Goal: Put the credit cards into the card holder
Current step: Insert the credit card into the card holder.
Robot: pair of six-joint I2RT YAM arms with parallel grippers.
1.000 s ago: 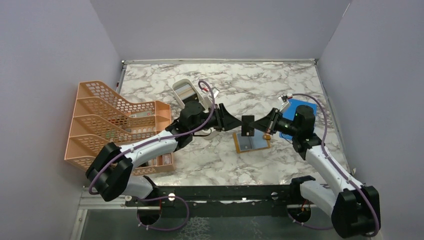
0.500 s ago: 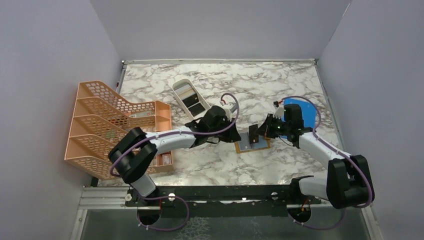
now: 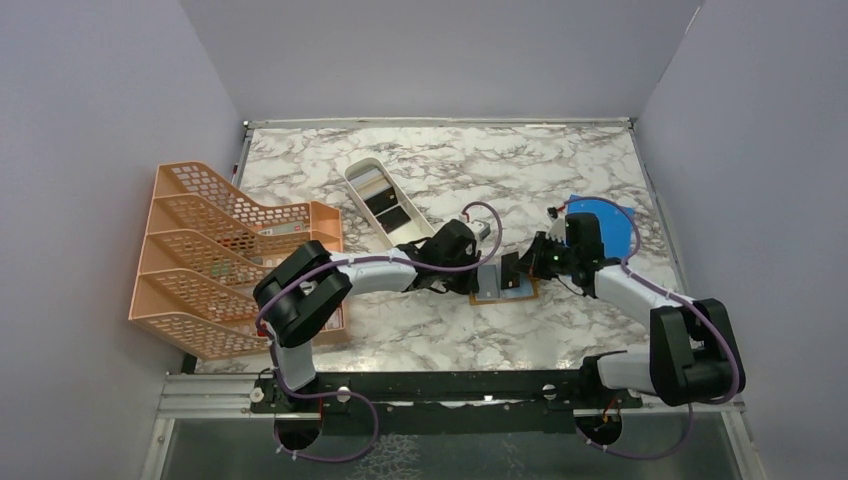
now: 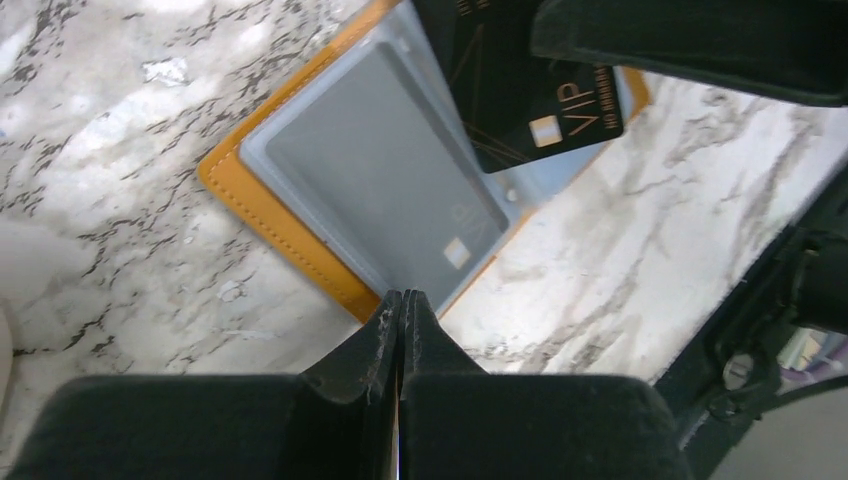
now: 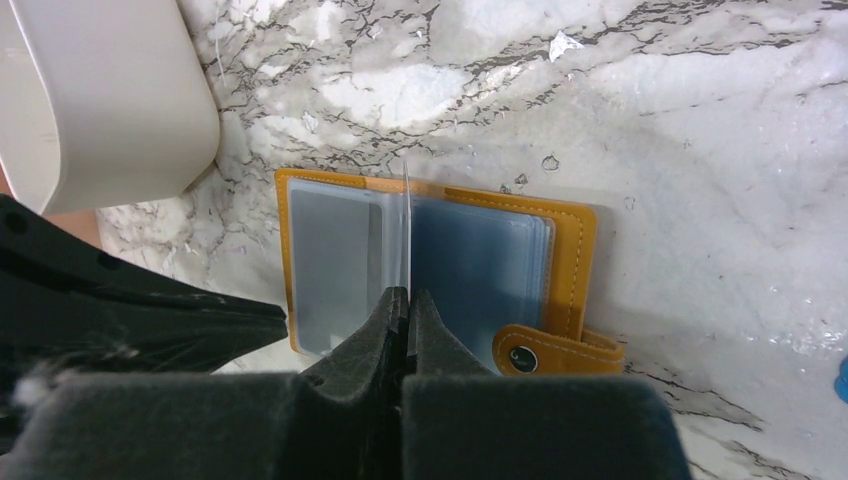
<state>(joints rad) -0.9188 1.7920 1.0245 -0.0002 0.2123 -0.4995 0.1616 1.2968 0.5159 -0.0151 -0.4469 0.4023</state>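
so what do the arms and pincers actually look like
Both the left arm and the right arm have white link shells and chunky black joints. A thin purple cable loops along each. The left pincer and the right pincer are matte black, each with two flat wedge fingers tapering to narrow tips. No markings are legible.

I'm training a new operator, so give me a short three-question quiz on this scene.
1. True or false: the holder lies shut.
2. Which gripper holds the black card: A left, B right?
3. What colour is the large flat sheet?
Key: 1 false, it lies open. 2 B, the right gripper. 3 blue.
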